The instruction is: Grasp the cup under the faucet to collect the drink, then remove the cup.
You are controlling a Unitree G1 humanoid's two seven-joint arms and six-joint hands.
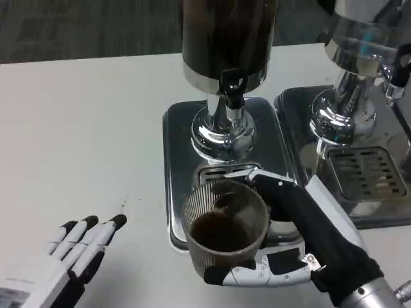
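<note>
Near left: my left hand (pixel 70 253) hovered above white table (pixel 77 128), fingers released, holding nothing. Near right: my right hand (pixel 295 237) wrapped ribbed glass cup (pixel 225 232), fingers grasping it; I saw dark drink inside. Cup sat over near edge of steel drip tray (pixel 176 167). Farther: black faucet (pixel 232 86) under dark dispenser (pixel 228 38). Far right: second dispenser (pixel 359 70).

Second chrome dispenser (pixel 359 77), white table (pixel 83 128)
</note>
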